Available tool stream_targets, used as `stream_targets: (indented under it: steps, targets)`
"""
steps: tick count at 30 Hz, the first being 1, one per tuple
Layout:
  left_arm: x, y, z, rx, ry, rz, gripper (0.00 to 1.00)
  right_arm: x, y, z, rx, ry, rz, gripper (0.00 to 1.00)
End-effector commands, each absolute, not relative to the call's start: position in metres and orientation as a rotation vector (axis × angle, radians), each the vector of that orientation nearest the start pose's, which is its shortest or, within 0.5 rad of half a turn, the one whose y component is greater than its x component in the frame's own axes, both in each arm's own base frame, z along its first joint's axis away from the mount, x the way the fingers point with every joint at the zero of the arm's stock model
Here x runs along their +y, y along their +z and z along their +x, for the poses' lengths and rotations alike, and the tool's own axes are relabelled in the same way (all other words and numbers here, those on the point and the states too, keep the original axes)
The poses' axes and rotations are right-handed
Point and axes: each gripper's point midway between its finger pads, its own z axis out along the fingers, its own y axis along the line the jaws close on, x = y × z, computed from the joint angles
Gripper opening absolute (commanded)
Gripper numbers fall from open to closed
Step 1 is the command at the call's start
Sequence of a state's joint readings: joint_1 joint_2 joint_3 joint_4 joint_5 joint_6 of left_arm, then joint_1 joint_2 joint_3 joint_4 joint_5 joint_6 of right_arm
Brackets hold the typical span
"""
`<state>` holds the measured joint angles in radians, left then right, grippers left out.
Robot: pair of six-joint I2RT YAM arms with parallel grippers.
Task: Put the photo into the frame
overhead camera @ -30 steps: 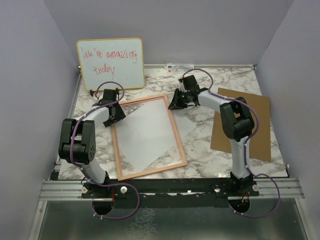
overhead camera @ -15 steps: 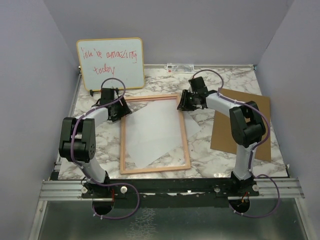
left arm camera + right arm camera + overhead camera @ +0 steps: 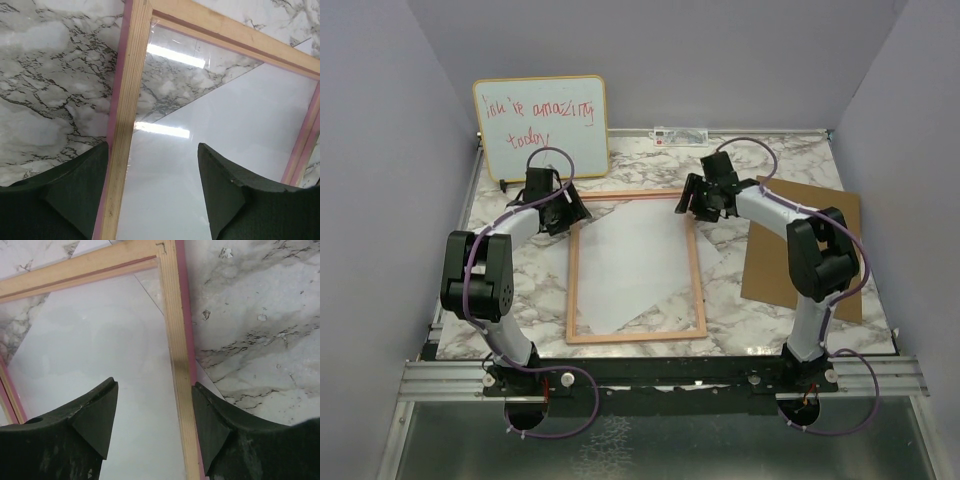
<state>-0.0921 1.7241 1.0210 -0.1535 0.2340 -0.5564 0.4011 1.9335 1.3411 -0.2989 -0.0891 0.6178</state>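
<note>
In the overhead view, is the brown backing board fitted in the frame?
No, the backing board lies apart, right of the frame.

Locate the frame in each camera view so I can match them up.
Top external: frame lies flat in the centre of the picture.
Left wrist: frame, its left rail rising from the bottom edge to the far-left corner at the top.
Right wrist: frame, its right rail rising to the far-right corner at the top.
Shared landmark: the photo, white side up, skewed under the frame in all three.
</note>
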Motion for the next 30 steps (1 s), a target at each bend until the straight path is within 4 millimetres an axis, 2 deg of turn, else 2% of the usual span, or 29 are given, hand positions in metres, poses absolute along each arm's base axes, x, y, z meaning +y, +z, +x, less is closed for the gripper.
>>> stream_targets:
  steps: [1,4,7,11,18,25,30]
  targets:
    - [-0.085,0.061,0.413,2.445,-0.445,-0.519,0.74,0.209,0.093,0.435,2.452,0.428,0.305,0.66]
    - [-0.079,0.068,0.416,2.41,-0.409,-0.538,0.75,0.214,0.105,0.44,2.424,0.456,0.268,0.66]
    - [-0.083,0.063,0.415,2.42,-0.435,-0.521,0.73,0.229,0.106,0.444,2.442,0.539,0.22,0.59]
    - [-0.087,0.05,0.413,2.439,-0.465,-0.528,0.65,0.239,0.091,0.444,2.506,0.572,0.223,0.53]
    - [-0.088,0.044,0.418,2.445,-0.473,-0.546,0.53,0.239,0.072,0.444,2.561,0.545,0.189,0.54]
    - [-0.09,0.033,0.416,2.477,-0.478,-0.542,0.51,0.241,0.057,0.451,2.595,0.538,0.18,0.54]
    - [-0.1,0.028,0.418,2.497,-0.543,-0.51,0.51,0.243,0.044,0.452,2.626,0.546,0.173,0.54]
